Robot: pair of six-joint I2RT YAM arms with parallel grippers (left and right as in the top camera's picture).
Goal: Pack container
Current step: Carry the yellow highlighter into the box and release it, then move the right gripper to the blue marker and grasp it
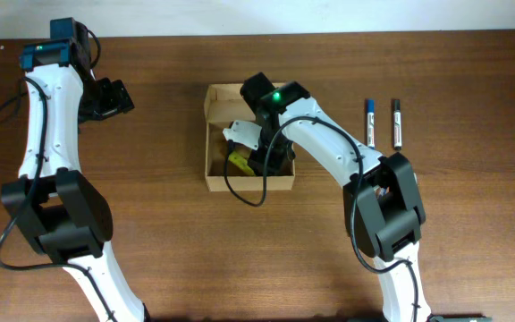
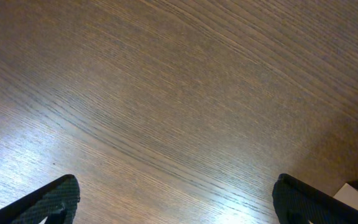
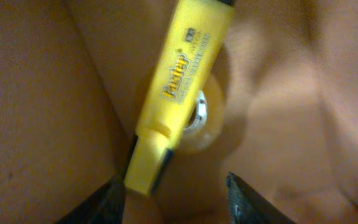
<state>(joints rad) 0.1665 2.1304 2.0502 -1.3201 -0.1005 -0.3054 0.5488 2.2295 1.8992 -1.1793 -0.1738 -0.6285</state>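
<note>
The container (image 1: 217,182) is a small tan cardboard box at the table's middle, lid flap open at the back. My right gripper (image 1: 271,156) reaches down inside it. In the right wrist view its fingers (image 3: 176,196) are open, and a yellow highlighter (image 3: 182,93) lies on the box floor between them, over a roll of clear tape (image 3: 204,118). The highlighter's end shows in the overhead view (image 1: 240,161). My left gripper (image 1: 114,97) is open and empty at the far left, over bare wood (image 2: 179,112).
Two markers lie side by side on the table right of the box: one with a blue cap (image 1: 370,122) and one with a dark cap (image 1: 397,122). The white piece over the box is part of the right arm.
</note>
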